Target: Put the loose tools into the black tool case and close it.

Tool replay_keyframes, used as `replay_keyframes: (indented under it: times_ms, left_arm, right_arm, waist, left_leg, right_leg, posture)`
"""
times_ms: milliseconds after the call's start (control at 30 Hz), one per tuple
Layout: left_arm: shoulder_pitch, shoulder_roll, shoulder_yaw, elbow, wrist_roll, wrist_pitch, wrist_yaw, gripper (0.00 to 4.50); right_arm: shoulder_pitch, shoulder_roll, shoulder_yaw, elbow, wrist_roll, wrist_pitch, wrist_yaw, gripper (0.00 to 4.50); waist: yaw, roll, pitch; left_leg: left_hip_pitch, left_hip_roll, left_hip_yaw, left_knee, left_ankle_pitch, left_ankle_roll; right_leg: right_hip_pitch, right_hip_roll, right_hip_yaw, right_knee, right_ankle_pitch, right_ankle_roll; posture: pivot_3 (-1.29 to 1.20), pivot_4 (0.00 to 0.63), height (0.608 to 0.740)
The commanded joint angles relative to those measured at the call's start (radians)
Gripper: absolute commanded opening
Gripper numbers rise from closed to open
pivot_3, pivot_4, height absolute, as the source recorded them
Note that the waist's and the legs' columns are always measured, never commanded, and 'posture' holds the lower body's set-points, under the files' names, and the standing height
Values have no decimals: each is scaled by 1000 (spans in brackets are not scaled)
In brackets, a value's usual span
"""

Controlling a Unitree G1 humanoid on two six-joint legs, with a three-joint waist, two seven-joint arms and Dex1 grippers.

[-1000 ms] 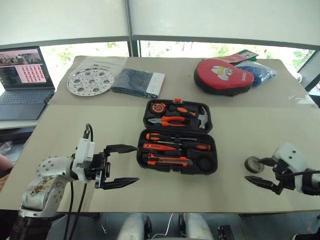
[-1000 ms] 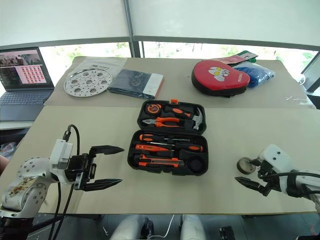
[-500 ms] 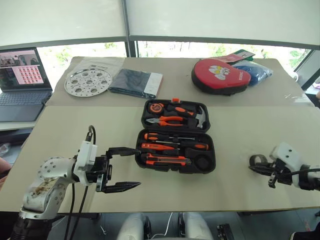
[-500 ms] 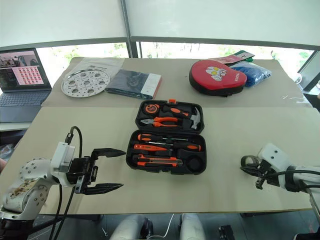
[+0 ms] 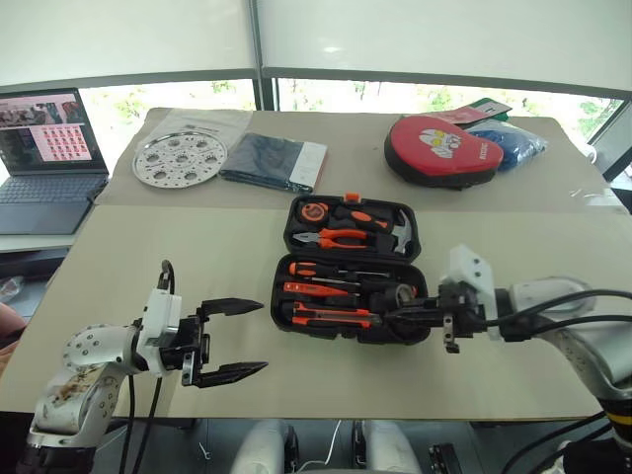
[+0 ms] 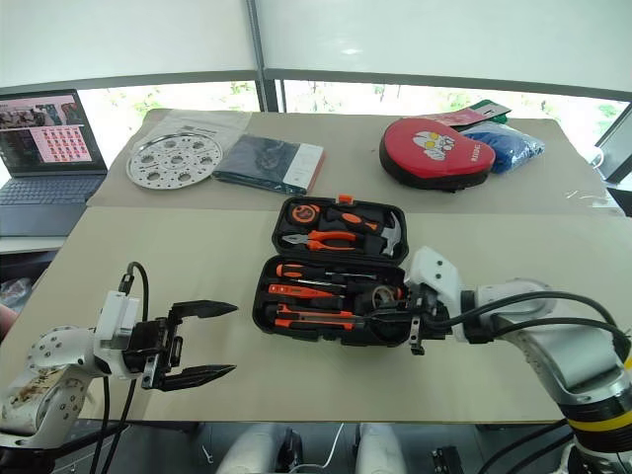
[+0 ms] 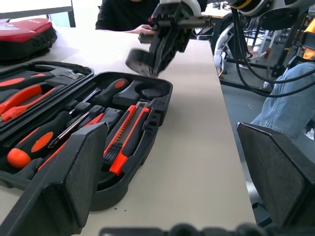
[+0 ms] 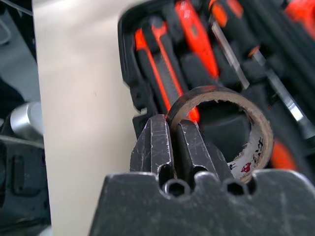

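The black tool case (image 5: 286,233) lies open at the table's middle. Its near half holds two screwdrivers (image 5: 326,269), a slim orange tester (image 5: 312,289) and the utility knife (image 5: 332,317). My right gripper (image 5: 391,314) is shut on the rim of the dark tape ring (image 8: 222,123). It holds the ring (image 5: 402,293) just over the round slot at the case's near right corner. My left gripper (image 5: 262,337) hangs open and empty to the left of the case, its fingers (image 7: 78,172) pointing at it.
Pliers, a hammer and a tape measure sit in the case's far half. A laptop (image 5: 39,158), a round metal plate (image 5: 179,160) and a dark folded packet (image 5: 273,161) lie at the back left. A red pouch (image 5: 439,148) lies back right. A person's legs (image 7: 290,88) are beside the table.
My right gripper shut on the tape ring on the table at the right, lifted it and swung it left over the case. The left gripper stayed open in place.
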Motion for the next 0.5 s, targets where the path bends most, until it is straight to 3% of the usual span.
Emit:
replay_keyframes:
  times_ms: [33,133,367,400,433,500]
  left_arm:
    - [18,1,20,-27,-1,-18,19,4500]
    - [47,3,32,-53,-2,-9,43,4500]
    - [71,8,40,-72,-3,-6,69,4500]
    - [72,8,42,-72,-3,-5,72,4500]
    - [75,8,44,-73,-2,-5,76,4500]
    - [78,11,47,-73,-1,-4,79,4500]
  right_arm:
    - [-22,-17,48,20,-73,6,-9,73]
    - [-38,-55,102,43,-136,30,-1,73]
    - [-55,-117,142,14,-105,153,65,73]
    - [-59,-99,135,20,-107,149,52,794]
    - [-65,-97,138,21,-106,146,61,900]
    - [-79,-87,129,30,-105,136,63,1551]
  waist:
    - [-5,0,0]
    - [-8,0,0]
    - [-2,0,0]
    - [0,0,0]
    - [0,0,0]
    - [0,0,0]
  left_leg:
    - [0,0,0,0,0,0]
    - [1,0,0,-1,0,-1]
    - [2,0,-1,0,0,0]
    - [2,0,-1,0,0,0]
    - [2,0,-1,0,0,0]
    - [1,0,-1,0,-1,0]
  right_leg:
    - [0,0,0,0,0,0]
    - [0,1,0,0,0,0]
    - [2,1,-1,0,0,0]
    - [2,0,-1,0,0,0]
    - [2,0,-1,0,0,0]
    - [2,0,-1,0,0,0]
  posture:
    - [0,150,740]
    - [0,150,740]
    - [0,150,740]
    - [0,150,740]
    - [0,150,740]
    - [0,150,740]
